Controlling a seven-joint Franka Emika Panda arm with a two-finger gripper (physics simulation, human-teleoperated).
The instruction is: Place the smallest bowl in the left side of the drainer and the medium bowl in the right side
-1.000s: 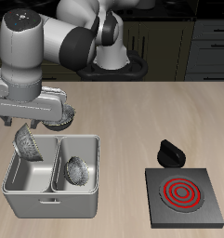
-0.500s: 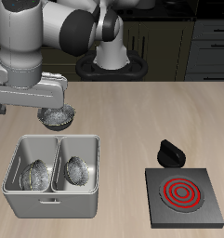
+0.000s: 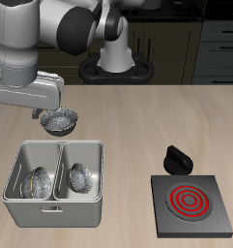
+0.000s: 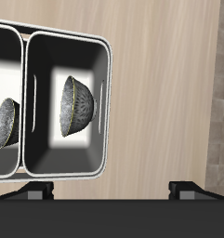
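The grey drainer [image 3: 55, 144] stands near the table's front edge. The smallest bowl [image 3: 80, 176] rests in its left side, and the medium bowl [image 3: 38, 181] lies tilted in its right side. My gripper [image 3: 31, 103] hangs above the drainer's back rim, over the right side, holding nothing. In the wrist view the drainer [image 4: 67, 37] lies below the gripper [image 4: 113, 191]. The dark fingertips [image 4: 39, 191] stand wide apart there, so it is open. That view shows the medium bowl [image 4: 76, 104] on its side and part of the smallest bowl [image 4: 6, 121].
The largest silver bowl [image 3: 60, 120] sits on the table just behind the drainer, close under my gripper. A black stove plate with red rings [image 3: 190, 201] and a small black object [image 3: 176, 158] sit farther along the table.
One second ago I held the medium bowl tilted over the drainer's right side. It has been let go and now lies in that compartment. My gripper has risen and is open.
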